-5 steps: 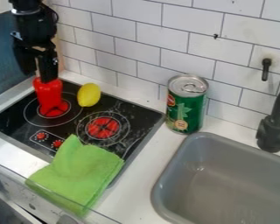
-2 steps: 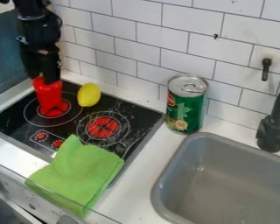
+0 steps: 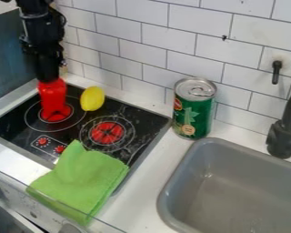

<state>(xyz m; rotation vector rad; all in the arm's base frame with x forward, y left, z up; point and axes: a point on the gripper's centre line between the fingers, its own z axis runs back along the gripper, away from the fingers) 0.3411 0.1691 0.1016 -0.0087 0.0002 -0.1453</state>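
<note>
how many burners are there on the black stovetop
2. One red-centred burner is under the red bell pepper; the other lies between the yellow lemon and the green cloth, which covers part of the black stovetop and might hide more.

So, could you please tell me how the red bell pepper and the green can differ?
The red bell pepper is slimmer and plain red, while the green can is wider, with a printed label and a silvery lid. The red bell pepper stands on the stovetop with the gripper at its top; the green can stands on the counter, away from the gripper. Both are upright.
</note>
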